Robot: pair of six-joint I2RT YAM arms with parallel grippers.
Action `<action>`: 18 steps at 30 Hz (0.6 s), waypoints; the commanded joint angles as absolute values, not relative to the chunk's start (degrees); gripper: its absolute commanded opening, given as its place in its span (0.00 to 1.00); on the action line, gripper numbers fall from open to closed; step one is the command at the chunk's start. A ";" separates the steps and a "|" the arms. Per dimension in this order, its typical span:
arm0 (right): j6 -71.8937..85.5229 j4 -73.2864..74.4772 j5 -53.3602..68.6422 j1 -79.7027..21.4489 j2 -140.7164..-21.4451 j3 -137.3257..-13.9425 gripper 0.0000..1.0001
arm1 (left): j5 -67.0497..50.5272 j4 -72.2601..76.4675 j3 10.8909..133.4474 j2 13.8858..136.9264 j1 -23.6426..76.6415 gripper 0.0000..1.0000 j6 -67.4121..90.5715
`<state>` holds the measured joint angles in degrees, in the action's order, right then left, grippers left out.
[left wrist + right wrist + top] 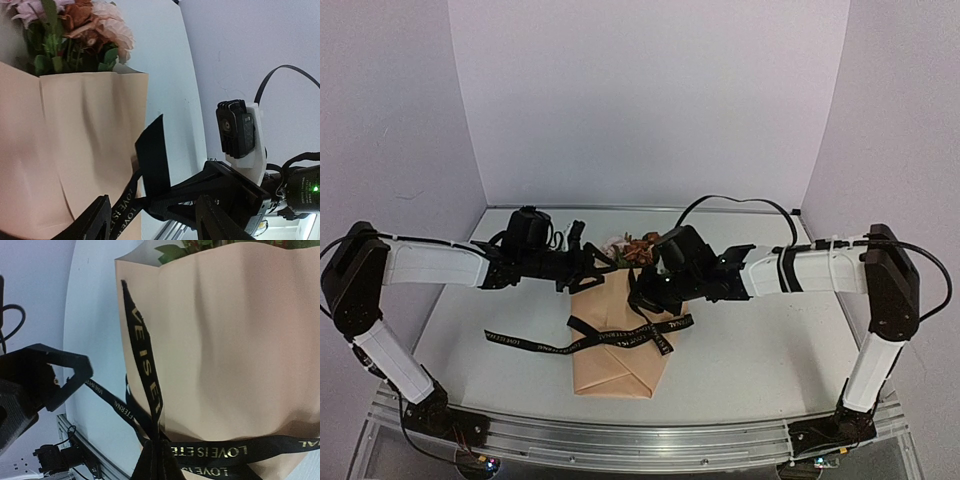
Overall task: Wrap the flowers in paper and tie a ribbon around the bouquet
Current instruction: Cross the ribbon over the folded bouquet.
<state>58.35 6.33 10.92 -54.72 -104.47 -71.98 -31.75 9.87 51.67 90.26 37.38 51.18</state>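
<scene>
Lying on tabletop (770,350), paper-wrapped bouquet (618,360) has ribbon (535,343) across its mid, right gripper (152,467) clamped on a ribbon tail, left gripper (152,222) w/ jaws apart just beside, flowers (632,247) at far end.

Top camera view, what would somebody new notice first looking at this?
The tan paper bouquet lies mid-table between the two arms, with its cream and orange-brown flowers poking out of the far end. A black lettered ribbon crosses its middle, with one tail lying out to the left on the table. The right gripper is shut on a strand above the paper.
</scene>
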 commanded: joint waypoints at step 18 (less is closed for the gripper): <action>52.19 -4.10 14.37 -55.21 -100.73 -66.72 0.00 | -42.49 10.88 61.82 100.66 39.47 0.53 50.79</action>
